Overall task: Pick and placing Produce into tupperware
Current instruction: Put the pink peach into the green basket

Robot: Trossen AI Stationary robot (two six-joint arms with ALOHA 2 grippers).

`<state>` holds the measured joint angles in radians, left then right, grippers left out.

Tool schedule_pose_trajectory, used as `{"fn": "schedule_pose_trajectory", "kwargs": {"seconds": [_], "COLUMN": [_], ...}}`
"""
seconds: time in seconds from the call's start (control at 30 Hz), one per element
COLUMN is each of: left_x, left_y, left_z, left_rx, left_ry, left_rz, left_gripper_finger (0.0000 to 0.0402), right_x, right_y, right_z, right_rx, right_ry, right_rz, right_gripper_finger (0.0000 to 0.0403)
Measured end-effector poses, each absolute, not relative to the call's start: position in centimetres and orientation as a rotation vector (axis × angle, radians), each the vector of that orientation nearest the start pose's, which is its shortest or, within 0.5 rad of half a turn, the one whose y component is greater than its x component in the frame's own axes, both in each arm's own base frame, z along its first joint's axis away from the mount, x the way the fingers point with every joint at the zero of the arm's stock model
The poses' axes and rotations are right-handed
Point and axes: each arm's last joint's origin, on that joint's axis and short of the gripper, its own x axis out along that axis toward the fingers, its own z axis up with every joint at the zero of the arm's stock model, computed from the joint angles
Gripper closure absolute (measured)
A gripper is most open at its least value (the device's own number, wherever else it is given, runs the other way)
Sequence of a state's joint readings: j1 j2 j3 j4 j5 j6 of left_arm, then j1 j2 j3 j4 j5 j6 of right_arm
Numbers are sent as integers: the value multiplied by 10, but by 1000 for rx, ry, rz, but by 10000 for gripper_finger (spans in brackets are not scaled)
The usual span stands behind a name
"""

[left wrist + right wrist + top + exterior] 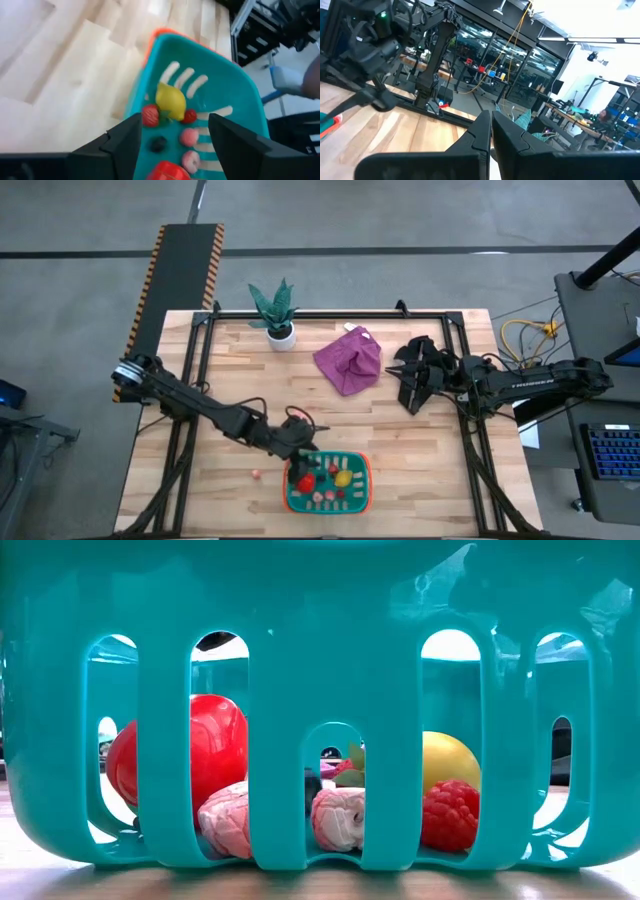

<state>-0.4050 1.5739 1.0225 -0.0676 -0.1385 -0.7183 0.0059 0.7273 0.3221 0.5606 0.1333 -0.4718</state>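
Several toy fruits [171,101] lie in the teal basket [327,498] at the table's near edge; the left gripper [172,145] hovers above, fingers apart. The right gripper [491,131], fingers together, rests near the purple cloth [349,360].

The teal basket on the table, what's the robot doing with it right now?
The left gripper hangs open over the left end of the teal basket, which sits at the table's front edge. The basket already holds several toy produce pieces, among them a yellow lemon, a raspberry and a large red piece. One small pink piece lies on the table beside it. The right gripper waits shut near the purple cloth.
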Motion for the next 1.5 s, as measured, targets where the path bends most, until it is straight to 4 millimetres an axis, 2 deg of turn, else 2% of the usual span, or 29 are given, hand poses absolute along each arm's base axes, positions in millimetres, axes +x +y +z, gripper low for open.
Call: {"fn": "schedule_pose_trajectory", "kwargs": {"seconds": [0.17,0.5,0.73,0.83,0.97,1.13,1.33,1.5], "left_x": [305,281,281,282,282,287,284,288], "left_y": [-114,-71,-51,-39,-32,-24,-16,-16], "left_z": [244,264,271,270,261,248,236,231], "left_rx": [-457,-372,-373,-391,-400,-527,-748,-881], "left_ry": [663,725,723,722,798,881,967,934], "left_rz": [46,186,168,208,241,286,460,528], "left_gripper_finger": [186,185,182,164,111,56,50,50], "right_x": [167,167,167,167,166,166,166,166], "right_y": [-3,-3,-4,-6,-7,-7,-7,-7], "right_z": [253,252,252,252,252,252,252,252], "right_rx": [-459,-459,-445,-414,-404,-401,-402,-436], "right_ry": [-122,-119,-103,-97,-89,-84,-85,-82], "right_rz": [-161,-168,-214,-255,-295,-310,-311,-313], "right_gripper_finger": [394,394,394,394,394,394,394,394]}}
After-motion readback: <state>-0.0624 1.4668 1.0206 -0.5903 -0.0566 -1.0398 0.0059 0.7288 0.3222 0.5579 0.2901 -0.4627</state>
